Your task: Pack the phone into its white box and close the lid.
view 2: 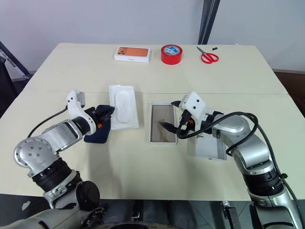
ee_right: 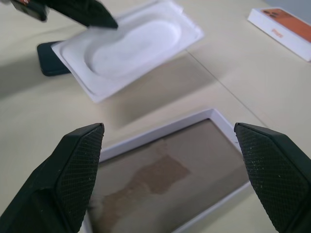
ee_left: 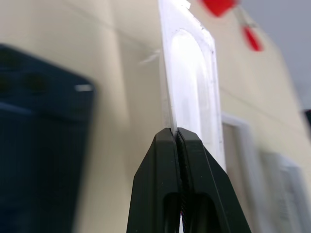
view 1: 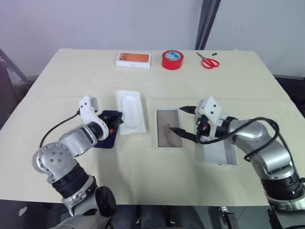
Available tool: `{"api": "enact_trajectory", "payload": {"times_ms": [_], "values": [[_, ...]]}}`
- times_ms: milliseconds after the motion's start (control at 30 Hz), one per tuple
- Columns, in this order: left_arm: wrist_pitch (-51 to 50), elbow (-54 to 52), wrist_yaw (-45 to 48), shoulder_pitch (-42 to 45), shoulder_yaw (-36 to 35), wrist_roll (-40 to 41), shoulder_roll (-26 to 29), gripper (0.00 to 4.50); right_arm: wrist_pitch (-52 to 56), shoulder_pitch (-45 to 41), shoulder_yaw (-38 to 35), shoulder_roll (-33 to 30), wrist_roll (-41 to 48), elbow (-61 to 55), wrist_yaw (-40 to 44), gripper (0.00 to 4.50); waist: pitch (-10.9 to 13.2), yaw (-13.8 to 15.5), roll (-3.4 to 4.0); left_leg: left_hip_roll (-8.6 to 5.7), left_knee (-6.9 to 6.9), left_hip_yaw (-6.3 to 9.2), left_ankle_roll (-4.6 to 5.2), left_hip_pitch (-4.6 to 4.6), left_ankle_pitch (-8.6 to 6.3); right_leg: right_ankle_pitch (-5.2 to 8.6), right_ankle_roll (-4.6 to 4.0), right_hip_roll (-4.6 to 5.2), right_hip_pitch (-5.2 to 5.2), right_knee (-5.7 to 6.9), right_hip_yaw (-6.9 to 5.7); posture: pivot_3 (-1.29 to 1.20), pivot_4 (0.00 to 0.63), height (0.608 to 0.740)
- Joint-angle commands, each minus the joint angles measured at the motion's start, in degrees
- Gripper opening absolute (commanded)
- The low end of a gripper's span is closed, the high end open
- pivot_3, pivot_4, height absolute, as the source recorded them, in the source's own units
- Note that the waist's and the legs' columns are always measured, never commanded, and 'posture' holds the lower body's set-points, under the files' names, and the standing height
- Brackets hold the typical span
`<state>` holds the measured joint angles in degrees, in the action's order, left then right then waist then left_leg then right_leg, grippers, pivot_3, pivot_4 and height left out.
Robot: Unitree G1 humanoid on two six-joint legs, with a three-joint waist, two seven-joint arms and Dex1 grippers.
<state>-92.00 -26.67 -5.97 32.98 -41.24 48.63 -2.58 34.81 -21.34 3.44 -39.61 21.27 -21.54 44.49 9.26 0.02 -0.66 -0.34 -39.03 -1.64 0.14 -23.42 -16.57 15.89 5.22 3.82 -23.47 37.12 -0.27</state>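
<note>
While the phone point(view 2: 96, 134) lies flat on the surface point(view 1: 143, 176) to the left of the white box point(view 1: 169, 129), with the moulded insert point(view 1: 130, 112) between the two, the left gripper point(view 1: 117, 119) has its fingers pressed together on that insert's thin near-left edge, and the insert's corner overlaps the phone. The right gripper point(view 1: 183, 119) hangs over the white box with its fingers spread wide, holding nothing. The lid point(view 1: 217, 151) lies just right of the box, under the right arm.

Glossy and slim, the phone will likely be slippery and hard to get under; a pinch across its long edges, away from the camera bump, looks safest, and it wants setting down gently. The insert is light and flimsy, so it should lift away easily. The box is light card and may slide if nudged.

Beyond the box, well apart, sit an orange-printed box point(view 1: 134, 59), a red tape roll point(view 1: 172, 59) and red scissors point(view 1: 208, 60); none blocks the way.
</note>
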Motion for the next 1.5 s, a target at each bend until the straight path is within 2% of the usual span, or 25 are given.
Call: {"api": "enact_trajectory", "payload": {"times_ms": [33, 233, 667, 767, 967, 1067, 1133, 1300, 1400, 1500], "values": [[-0.5, -0.45, -2.43, 1.5, 5.75, 4.33, -2.59, 0.01, -2.79, -1.53, -3.01, -1.87, -1.15, 1.9, 0.76, 4.5, 0.01, 0.42, -0.01, 0.0, 0.0, 0.0, 0.0, 0.0, 0.0, 0.0, 0.0, 0.0, 0.0, -0.01, 0.0, 0.0, 0.15, 0.725], [-0.5, 4.48, -8.36, 0.94, 11.98, 2.36, -9.05, 0.01, -5.19, -1.87, -4.62, -3.32, -2.49, 5.66, 1.07, 4.5, 0.01, 0.41, -0.01, 0.01, 0.0, -0.01, 0.01, 0.01, -0.01, 0.0, 0.0, -0.03, -0.03, 0.03, 0.02, 0.0, 0.15, 0.725], [-0.5, 11.1, -6.85, 1.27, 17.96, 0.45, -11.53, 0.01, -5.46, -1.03, -4.17, -2.4, -3.07, 5.11, 0.33, 4.5, 0.01, 0.62, -0.02, 0.03, -0.01, -0.02, -0.03, -0.01, 0.01, 0.0, 0.0, -0.07, -0.03, 0.02, 0.02, 0.0, 0.15, 0.725], [-0.47, 11.38, -5.81, 1.42, 18.16, 0.36, -11.13, 0.93, -5.35, -1.16, -3.75, -1.96, -3.14, 5.02, 0.22, 4.5, 0.01, 0.56, -0.02, 0.03, -0.01, -0.02, -0.04, 0.0, 0.02, 0.0, 0.0, -0.07, -0.03, 0.02, 0.02, 0.0, 0.15, 0.725], [0.36, 9.39, -3.78, 1.7, 15.12, 1.67, -9.52, 3.9, -2.23, -1.3, -2.08, -1.21, -2.61, 3.41, -0.01, 4.5, 0.01, 0.56, -0.02, 0.03, -0.01, -0.02, -0.05, 0.0, 0.03, 0.0, 0.0, -0.07, -0.03, 0.02, 0.02, 0.0, 0.15, 0.725], [0.74, 6.47, -1.77, 1.26, 12.16, 3.45, -6.8, 3.94, 1.54, -1.64, -0.6, -1.0, -1.9, 2.17, -0.06, 3.69, 0.01, 0.55, -0.01, 0.03, -0.01, -0.02, -0.05, 0.0, 0.03, 0.0, 0.0, -0.07, -0.04, 0.02, 0.02, 0.0, 0.15, 0.725], [0.78, 5.15, -0.73, 0.99, 11.18, 3.82, -5.48, 3.94, 3.08, -2.05, -0.09, -0.67, -1.61, 1.5, -0.25, 2.66, 0.01, 0.59, -0.02, 0.04, -0.01, -0.02, -0.06, -0.01, 0.03, 0.0, 0.0, -0.06, -0.04, 0.02, 0.02, 0.0, 0.15, 0.725], [7.17, 0.57, 6.39, -3.36, 14.08, 2.62, 5.09, 3.94, 8.16, -5.14, 3.57, 2.12, -2.49, 0.61, -2.66, 0.04, 0.01, -0.21, 0.0, 0.06, 0.03, -0.02, -0.13, 0.01, 0.07, 0.0, -0.01, -0.08, -0.08, 0.09, 0.03, 0.0, 0.15, 0.725], [13.71, -1.25, 12.84, -8.17, 18.99, -0.02, 13.59, 3.94, 10.23, -7.24, 8.07, 4.02, -5.8, 1.17, -5.46, 0.04, 0.0, -0.62, 0.01, 0.06, 0.04, -0.01, -0.17, 0.01, 0.09, 0.01, -0.01, -0.06, -0.07, 0.07, 0.03, 0.0, 0.15, 0.725], [23.95, -3.71, 23.71, -15.02, 26.06, -4.77, 25.33, 3.94, 12.83, -10.72, 13.16, 6.98, -9.7, 3.51, -8.48, 0.04, 0.01, -0.78, 0.03, 0.05, 0.05, -0.01, -0.18, 0.01, 0.08, 0.01, -0.03, -0.03, -0.09, 0.06, 0.04, 0.0, 0.15, 0.725]]}}
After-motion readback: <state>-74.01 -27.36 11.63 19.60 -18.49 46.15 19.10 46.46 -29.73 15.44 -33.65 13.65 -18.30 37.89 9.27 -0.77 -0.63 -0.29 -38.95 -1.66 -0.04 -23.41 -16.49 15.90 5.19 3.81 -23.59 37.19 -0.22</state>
